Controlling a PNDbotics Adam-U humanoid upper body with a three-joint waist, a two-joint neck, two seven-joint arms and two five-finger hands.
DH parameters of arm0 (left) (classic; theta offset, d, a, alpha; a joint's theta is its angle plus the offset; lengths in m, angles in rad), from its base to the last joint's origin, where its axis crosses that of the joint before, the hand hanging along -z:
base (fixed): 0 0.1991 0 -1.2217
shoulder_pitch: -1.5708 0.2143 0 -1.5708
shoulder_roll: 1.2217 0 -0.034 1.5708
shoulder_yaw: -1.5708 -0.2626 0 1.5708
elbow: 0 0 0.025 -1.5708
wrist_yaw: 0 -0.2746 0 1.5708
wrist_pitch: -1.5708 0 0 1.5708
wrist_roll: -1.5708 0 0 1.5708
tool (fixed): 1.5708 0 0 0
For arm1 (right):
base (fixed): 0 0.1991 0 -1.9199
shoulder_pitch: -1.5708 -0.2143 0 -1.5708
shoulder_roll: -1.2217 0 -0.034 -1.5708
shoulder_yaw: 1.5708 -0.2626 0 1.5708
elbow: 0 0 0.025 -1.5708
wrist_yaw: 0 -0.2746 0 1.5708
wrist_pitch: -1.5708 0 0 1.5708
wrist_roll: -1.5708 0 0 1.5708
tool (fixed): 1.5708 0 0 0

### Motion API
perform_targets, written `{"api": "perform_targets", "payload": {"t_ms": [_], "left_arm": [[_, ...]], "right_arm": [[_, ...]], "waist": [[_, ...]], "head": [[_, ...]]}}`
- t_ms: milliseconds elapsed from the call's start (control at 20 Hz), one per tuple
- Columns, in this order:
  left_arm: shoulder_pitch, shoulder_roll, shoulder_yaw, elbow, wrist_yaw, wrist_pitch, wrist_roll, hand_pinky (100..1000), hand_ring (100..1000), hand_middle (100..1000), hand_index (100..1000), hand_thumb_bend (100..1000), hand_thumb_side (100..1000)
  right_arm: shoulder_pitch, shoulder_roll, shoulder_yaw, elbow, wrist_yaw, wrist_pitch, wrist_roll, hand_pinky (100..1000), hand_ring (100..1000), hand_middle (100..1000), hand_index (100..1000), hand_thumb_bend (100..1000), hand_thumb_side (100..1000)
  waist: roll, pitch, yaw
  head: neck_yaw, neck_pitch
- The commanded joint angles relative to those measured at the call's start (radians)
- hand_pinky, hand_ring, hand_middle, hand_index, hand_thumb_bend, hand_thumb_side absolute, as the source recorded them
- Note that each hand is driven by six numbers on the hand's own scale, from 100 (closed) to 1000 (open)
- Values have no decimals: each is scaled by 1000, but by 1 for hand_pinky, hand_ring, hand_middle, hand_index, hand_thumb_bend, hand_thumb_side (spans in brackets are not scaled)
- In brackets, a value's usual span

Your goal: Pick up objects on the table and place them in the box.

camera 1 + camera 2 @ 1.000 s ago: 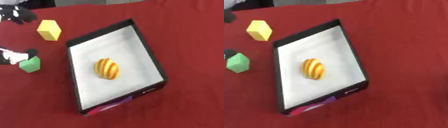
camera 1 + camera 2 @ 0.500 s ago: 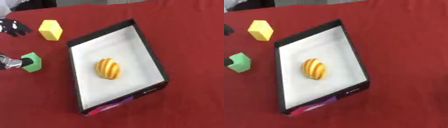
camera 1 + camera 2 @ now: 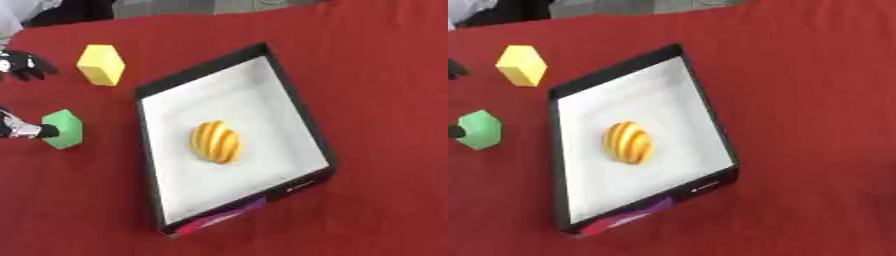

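A black box [image 3: 299, 107] with a white inside lies askew mid-table, and a yellow-and-orange striped rounded object [image 3: 216, 141] rests in it. Left of the box, a green block [image 3: 63, 129] stands on the red cloth. A yellow block [image 3: 101, 64] stands farther back. My left hand [image 3: 24, 64] shows only at the left edge, open, dark fingers spread behind the green block. One silver-and-black finger [image 3: 31, 131] touches the block's left side. The rest of the hand is cut off. My right hand shows in neither view.
Red cloth covers the whole table [image 3: 376, 60]. Open cloth lies right of the box and in front of it. A grey strip and something dark show beyond the far edge [image 3: 175, 7].
The lower finger of my left hand has come down from above the green block to its left side. The block and the box keep their places.
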Motion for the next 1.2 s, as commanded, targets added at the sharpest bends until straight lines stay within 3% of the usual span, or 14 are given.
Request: {"api": "perform_targets", "payload": {"t_ms": [50,100,150,650,1000,1200], "left_arm": [[-16,23,1,36,-51,-12,12,836,825,814,872,698,278],[-19,20,-1,52,-68,-12,19,836,824,813,872,691,227],[-21,16,-4,69,-82,-14,25,835,824,811,872,697,272],[-80,-44,-33,240,-127,-71,27,820,821,809,864,631,237],[-109,-68,-60,298,-198,-97,8,826,822,810,866,659,194],[-120,-83,-66,328,-223,-96,18,813,811,796,854,563,137]], "right_arm": [[-3,-14,-1,-16,6,-1,5,967,1000,711,809,100,485],[-3,-14,0,-16,6,0,6,967,1000,711,809,100,475],[-3,-14,1,-16,6,0,7,967,1000,711,809,100,483],[-12,-8,10,-16,7,2,16,967,1000,712,808,100,480],[-16,-7,14,-16,4,6,19,966,1000,711,808,100,480],[-17,-7,15,-16,3,6,21,966,1000,711,808,100,479]], "waist": [[-10,-15,-1],[-10,-15,-2],[-10,-14,-2],[-17,-7,-13],[-18,-5,-19],[-18,-4,-21]], "head": [[11,-11],[14,-12],[16,-12],[28,-14],[36,-13],[38,-14]]}}
